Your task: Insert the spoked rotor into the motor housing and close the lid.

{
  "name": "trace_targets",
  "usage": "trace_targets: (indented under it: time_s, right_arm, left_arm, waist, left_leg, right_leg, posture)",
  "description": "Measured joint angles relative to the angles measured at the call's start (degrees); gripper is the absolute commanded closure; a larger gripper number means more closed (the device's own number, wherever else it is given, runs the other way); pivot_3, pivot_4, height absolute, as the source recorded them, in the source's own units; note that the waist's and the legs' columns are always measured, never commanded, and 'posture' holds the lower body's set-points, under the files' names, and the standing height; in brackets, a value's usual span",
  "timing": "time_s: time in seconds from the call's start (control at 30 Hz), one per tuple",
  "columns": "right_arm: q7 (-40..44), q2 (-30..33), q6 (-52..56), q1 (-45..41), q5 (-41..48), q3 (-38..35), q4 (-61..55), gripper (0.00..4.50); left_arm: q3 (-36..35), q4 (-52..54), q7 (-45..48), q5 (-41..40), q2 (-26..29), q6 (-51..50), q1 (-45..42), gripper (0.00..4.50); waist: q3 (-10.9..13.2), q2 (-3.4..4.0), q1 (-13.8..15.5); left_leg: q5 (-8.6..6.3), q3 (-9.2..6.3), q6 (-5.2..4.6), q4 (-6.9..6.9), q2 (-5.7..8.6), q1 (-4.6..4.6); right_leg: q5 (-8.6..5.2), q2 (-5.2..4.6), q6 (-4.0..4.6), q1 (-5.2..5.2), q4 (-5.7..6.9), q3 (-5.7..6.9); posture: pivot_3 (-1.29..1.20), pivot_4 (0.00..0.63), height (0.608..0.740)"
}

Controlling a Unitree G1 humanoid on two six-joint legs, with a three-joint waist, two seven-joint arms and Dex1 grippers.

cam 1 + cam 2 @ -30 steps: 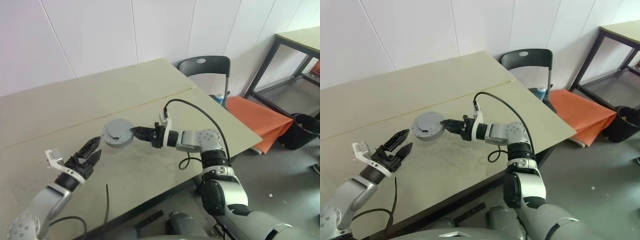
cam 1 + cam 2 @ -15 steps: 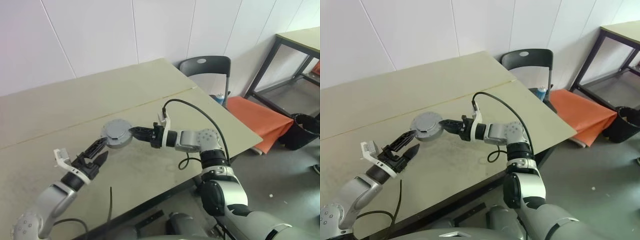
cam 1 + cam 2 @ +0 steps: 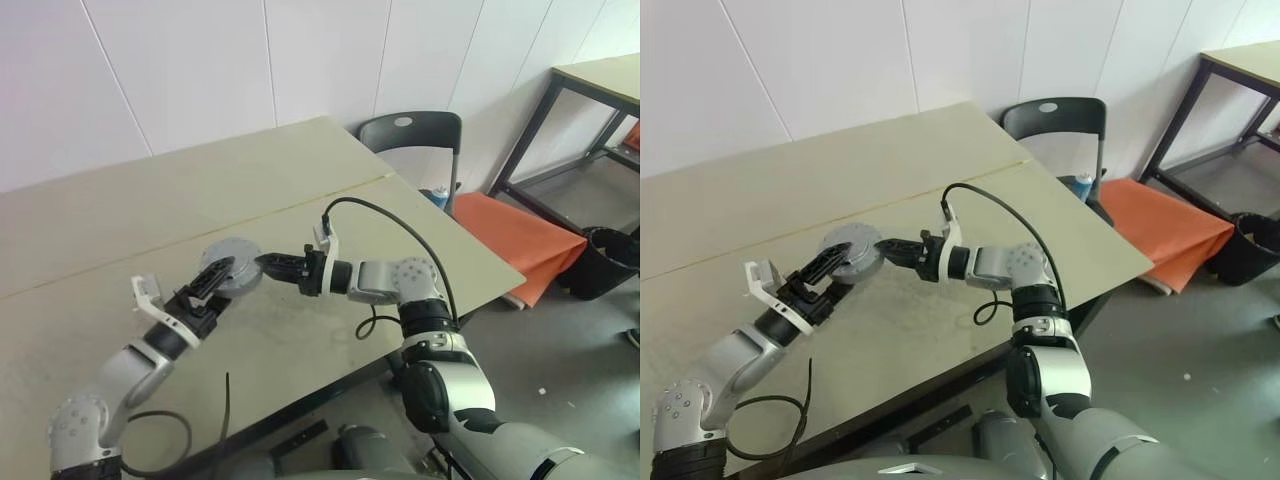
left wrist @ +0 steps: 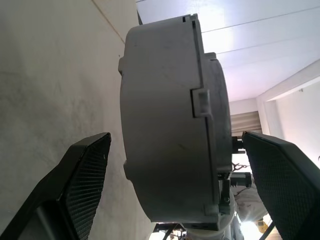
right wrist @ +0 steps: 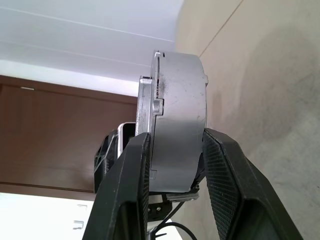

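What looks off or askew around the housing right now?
Nothing stands out. The right gripper holds the grey motor housing by its edge above the table, lid seam even all round in the wrist views. The left gripper, open, straddles the housing's other side without gripping it.

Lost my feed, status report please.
Right gripper shut on round grey motor housing, held above beige table. Left gripper open, straddling the housing. Nothing in the way.

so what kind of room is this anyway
Probably an office or meeting room used as a workspace: long beige tables pushed together, a grey office chair tucked in, plain white wall panels, and a second dark-framed table at the side.
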State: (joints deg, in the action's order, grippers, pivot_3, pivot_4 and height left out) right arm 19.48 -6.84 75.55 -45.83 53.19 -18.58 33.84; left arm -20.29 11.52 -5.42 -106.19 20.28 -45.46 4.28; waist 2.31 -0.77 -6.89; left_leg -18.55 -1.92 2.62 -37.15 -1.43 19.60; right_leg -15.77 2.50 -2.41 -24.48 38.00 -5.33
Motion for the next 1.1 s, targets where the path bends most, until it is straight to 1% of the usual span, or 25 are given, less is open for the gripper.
trace_targets:
  time_s: [0.1,0.2,0.23,0.53,0.6,0.63,0.73,0.83,0.87,1.0,1.1]
  right_arm:
    - [0.0,0.0,0.0,0.0,0.1,0.1,0.0,3.27]
    - [-0.2,0.0,-0.1,0.0,0.2,0.1,0.0,3.27]
    - [0.0,0.0,-0.2,0.0,0.5,0.1,0.0,3.27]
    - [-0.1,0.0,-0.9,0.1,0.8,0.7,0.0,3.27]
    - [-0.2,0.0,-1.0,0.1,0.8,0.8,0.0,2.54]
    - [-0.4,0.0,-1.0,0.1,0.8,0.8,0.0,2.3]
    - [-0.4,0.0,-0.9,0.1,1.3,0.8,0.0,1.32]
    - [-0.4,0.0,-0.5,0.1,2.1,0.8,-0.1,0.23]
    - [-0.2,0.0,-0.4,0.1,2.5,0.8,-0.5,0.05]
    - [0.1,0.0,-1.6,0.1,2.8,2.2,-3.7,0.05]
    - [1.8,0.1,-3.7,0.7,-0.8,8.6,-7.1,0.05]
  left_arm:
    - [0.7,-1.3,0.4,1.8,-0.7,0.8,-1.9,0.94]
    - [0.8,-2.6,2.0,3.0,-1.1,1.5,-3.1,2.01]
    - [0.8,-3.2,3.2,3.0,-1.6,1.8,-3.5,2.17]
    - [0.5,-4.3,7.1,4.5,-3.5,2.7,-2.8,2.23]
    - [0.3,-4.3,7.8,4.5,-4.8,3.3,-2.4,2.23]
    - [0.3,-4.3,8.4,4.6,-5.2,3.5,-2.1,2.23]
    - [0.2,-4.9,9.0,5.1,-6.6,3.8,-1.4,2.23]
    - [-0.1,-6.0,9.7,5.7,-7.6,4.5,-1.2,2.23]
    - [-0.5,-6.4,9.9,5.8,-8.0,4.7,-1.2,2.23]
    - [-3.2,-7.2,10.6,7.2,-10.1,8.0,-1.2,2.23]
    - [-4.8,-7.7,11.4,11.8,-11.8,12.6,-2.1,2.23]
  waist:
    - [0.0,0.0,0.1]
    - [0.0,0.0,0.0]
    - [0.0,0.0,0.1]
    - [0.0,0.0,0.0]
    - [0.0,-0.01,0.1]
    - [0.0,-0.01,0.1]
    - [0.0,-0.01,0.0]
    - [0.0,-0.01,0.0]
    - [0.0,0.0,0.0]
    - [0.0,-0.01,-0.1]
    - [0.0,-0.01,0.0]
  left_leg:
    - [0.0,0.0,0.0,-0.01,0.03,0.01]
    - [0.0,0.02,0.01,-0.01,0.03,0.02]
    - [0.0,0.01,0.01,-0.01,0.03,0.03]
    - [0.0,0.01,0.01,-0.01,0.03,0.03]
    - [0.0,0.01,0.01,-0.02,0.03,0.03]
    - [0.0,0.01,0.01,-0.02,0.03,0.03]
    - [0.0,0.01,0.0,-0.02,0.03,0.03]
    - [0.0,0.0,0.01,-0.02,0.03,0.03]
    - [0.0,0.01,0.0,-0.02,0.03,0.03]
    - [0.0,0.02,0.0,-0.01,0.02,0.03]
    - [0.0,0.01,0.0,-0.01,0.02,0.01]
  right_leg:
    - [0.01,-0.01,0.01,0.0,0.0,0.0]
    - [0.05,-0.01,0.07,0.0,0.0,-0.01]
    - [0.05,-0.01,0.07,0.0,-0.01,0.0]
    - [0.03,-0.01,0.05,-0.01,-0.01,-0.01]
    - [0.02,-0.02,0.03,0.0,-0.01,-0.01]
    - [0.02,-0.01,0.02,0.0,-0.01,-0.01]
    - [0.0,-0.01,-0.01,0.0,-0.01,-0.01]
    - [-0.01,0.0,-0.03,0.0,-0.01,-0.01]
    - [-0.01,0.0,-0.03,0.0,-0.01,-0.01]
    - [-0.02,0.0,-0.03,0.0,-0.01,-0.01]
    - [-0.02,0.02,-0.04,0.0,-0.01,-0.01]
  posture:
    - [0.0,0.0,0.74]
    - [0.0,0.0,0.74]
    - [0.0,0.0,0.74]
    - [0.0,0.0,0.74]
    - [0.0,0.0,0.74]
    - [0.0,0.0,0.74]
    - [0.0,0.0,0.74]
    - [0.0,0.0,0.74]
    - [0.0,0.0,0.74]
    - [0.0,0.0,0.74]
    - [0.0,0.0,0.74]
